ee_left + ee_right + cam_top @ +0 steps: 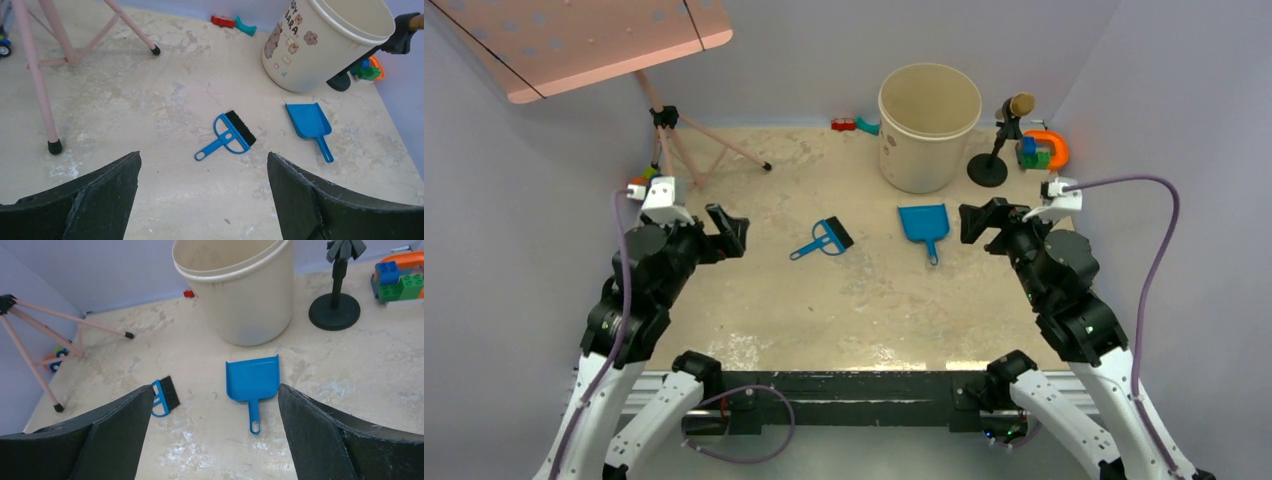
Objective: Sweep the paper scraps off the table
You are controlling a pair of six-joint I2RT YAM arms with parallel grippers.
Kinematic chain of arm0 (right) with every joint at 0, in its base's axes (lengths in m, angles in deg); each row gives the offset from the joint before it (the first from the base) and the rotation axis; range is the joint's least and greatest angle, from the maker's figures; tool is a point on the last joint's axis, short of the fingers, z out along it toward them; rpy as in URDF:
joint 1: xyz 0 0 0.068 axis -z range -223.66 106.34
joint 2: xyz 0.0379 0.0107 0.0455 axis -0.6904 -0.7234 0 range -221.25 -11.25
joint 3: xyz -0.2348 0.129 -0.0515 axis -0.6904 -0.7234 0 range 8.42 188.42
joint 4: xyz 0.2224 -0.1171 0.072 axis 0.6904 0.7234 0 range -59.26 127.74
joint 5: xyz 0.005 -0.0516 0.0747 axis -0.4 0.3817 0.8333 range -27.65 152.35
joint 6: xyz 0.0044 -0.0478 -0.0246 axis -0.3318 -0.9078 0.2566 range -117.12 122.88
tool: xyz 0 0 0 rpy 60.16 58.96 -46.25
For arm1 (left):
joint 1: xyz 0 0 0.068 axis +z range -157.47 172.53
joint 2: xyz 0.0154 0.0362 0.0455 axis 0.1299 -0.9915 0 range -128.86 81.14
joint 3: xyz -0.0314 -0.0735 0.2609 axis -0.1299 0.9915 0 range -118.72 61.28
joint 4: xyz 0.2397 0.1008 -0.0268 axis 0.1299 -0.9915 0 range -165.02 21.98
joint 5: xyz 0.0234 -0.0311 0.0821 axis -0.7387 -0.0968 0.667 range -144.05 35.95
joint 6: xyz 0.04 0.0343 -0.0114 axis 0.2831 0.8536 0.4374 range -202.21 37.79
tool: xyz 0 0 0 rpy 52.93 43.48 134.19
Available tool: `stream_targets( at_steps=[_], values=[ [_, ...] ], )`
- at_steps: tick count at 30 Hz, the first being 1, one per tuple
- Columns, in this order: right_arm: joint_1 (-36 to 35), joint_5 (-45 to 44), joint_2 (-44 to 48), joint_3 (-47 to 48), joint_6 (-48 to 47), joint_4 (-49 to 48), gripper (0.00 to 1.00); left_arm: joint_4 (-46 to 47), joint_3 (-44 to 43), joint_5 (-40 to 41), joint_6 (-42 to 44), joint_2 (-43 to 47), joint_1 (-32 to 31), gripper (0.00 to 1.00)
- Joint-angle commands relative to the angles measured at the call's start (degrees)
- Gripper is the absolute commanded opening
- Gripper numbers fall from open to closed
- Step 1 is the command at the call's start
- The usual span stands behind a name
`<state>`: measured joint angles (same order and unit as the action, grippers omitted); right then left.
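Observation:
No paper scraps show in any view. The beige, white-stained table point(824, 310) carries a blue brush point(824, 240) point(230, 135) point(165, 396) with black bristles and a blue dustpan point(924, 224) point(309, 121) point(252, 380), both lying flat near the middle. My left gripper point(729, 232) point(204, 156) hovers open to the left of the brush, with nothing between its fingers. My right gripper point(974, 222) point(215, 387) hovers open just right of the dustpan, also holding nothing.
A cream bucket point(929, 125) stands at the back behind the dustpan. A black stand point(991, 160) and colourful toy blocks point(1044, 150) sit at the back right. A pink tripod point(674, 135) stands at the back left. Small toys point(854, 125) lie by the far wall.

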<state>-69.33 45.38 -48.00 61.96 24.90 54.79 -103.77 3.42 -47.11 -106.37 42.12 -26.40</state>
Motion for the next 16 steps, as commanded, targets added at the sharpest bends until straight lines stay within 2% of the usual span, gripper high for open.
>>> stream_targets(
  at_steps=[1, 8, 16],
  values=[
    [-0.06, -1.42, 3.59, -0.14, -1.07, -0.56, 0.99, 0.51, 4.26, 4.14, 1.21, 5.89, -0.18, 1.0],
    [-0.03, -0.94, 7.94, -2.77, -0.02, 0.18, 0.99, -1.79, 6.51, 2.48, -1.21, 8.19, -0.22, 1.0],
    [-0.05, -0.93, 8.08, -3.72, 1.0, 0.76, 0.99, -2.55, 6.11, 0.12, 0.81, 8.56, -0.22, 1.0]
  ],
)
